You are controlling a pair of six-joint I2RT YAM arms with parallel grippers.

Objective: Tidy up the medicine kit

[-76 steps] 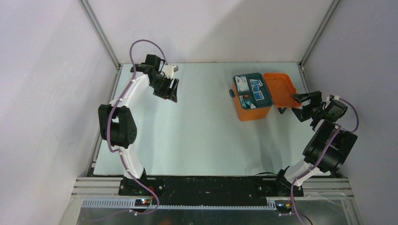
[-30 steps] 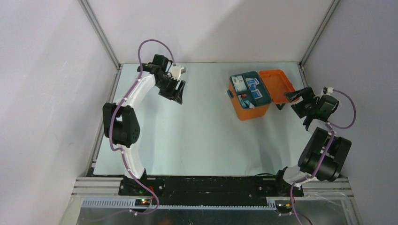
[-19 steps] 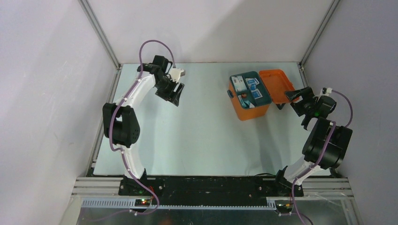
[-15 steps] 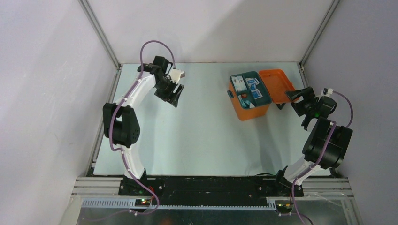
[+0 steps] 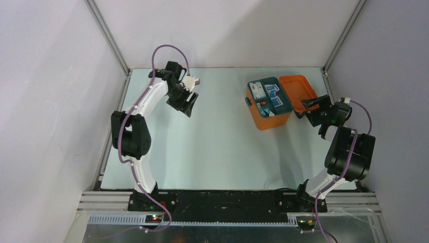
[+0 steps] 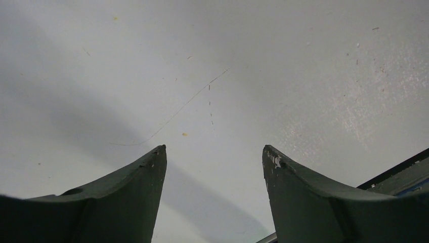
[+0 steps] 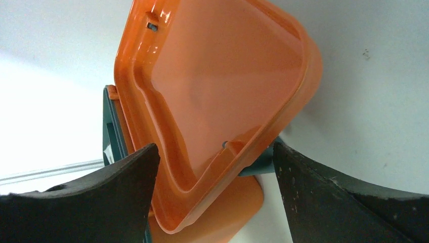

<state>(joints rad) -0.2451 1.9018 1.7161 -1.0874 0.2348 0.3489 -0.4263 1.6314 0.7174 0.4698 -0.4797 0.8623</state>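
A pale grey-green counter [image 5: 217, 147] filled the middle of the scene, its surface matte and lightly shadowed. Plain white walls closed it in on the left [image 5: 45, 101], far [image 5: 222, 30] and right [image 5: 394, 61] sides. Two aluminium posts rose from the far corners, one left [image 5: 109, 38] and one right [image 5: 344, 35]. A slotted grey cable duct [image 5: 212, 221] ran along the near edge. Seen close from the left wrist, a thin curved hair-like line [image 6: 172, 116] and small specks [image 6: 184, 134] lay on the counter.

The medicine kit [image 5: 270, 117] sits far right on the table [image 5: 217, 147], lid [image 5: 298, 91] hinged open to its right.
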